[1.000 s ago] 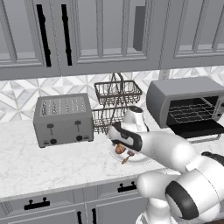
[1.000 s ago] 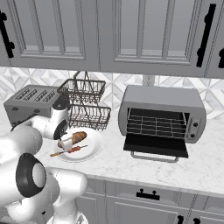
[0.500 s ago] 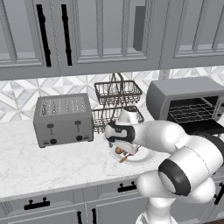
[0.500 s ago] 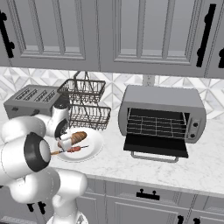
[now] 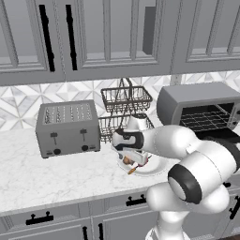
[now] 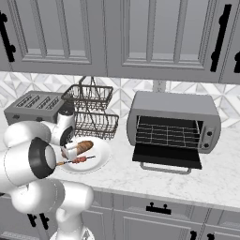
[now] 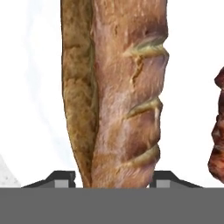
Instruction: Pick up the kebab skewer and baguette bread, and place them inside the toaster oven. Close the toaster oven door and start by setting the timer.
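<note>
The baguette bread (image 6: 84, 146) lies on a white plate (image 6: 101, 157), with the kebab skewer (image 6: 77, 161) beside it toward the counter's front. My gripper (image 6: 70, 152) reaches down over the loaf's left end. In the hand view the baguette bread (image 7: 122, 87) runs up between my fingertips (image 7: 61, 178), which press against its two sides; the gripper (image 7: 113, 181) is shut on it while it rests on the plate (image 7: 26, 87). The kebab skewer (image 7: 218, 131) shows at the right edge. The toaster oven (image 6: 173, 119) stands to the right, and its toaster oven door (image 6: 166, 157) hangs open.
A grey slotted toaster (image 5: 68, 126) stands at the left on the marble counter. A two-tier wire basket (image 5: 126, 98) stands against the backsplash behind the plate (image 5: 154, 166). Grey cabinets hang overhead. Bare counter lies in front of the toaster.
The hand has shifted a little at the plate and its jaws have closed in from wide open onto the baguette. Loaf, skewer and oven have not moved.
</note>
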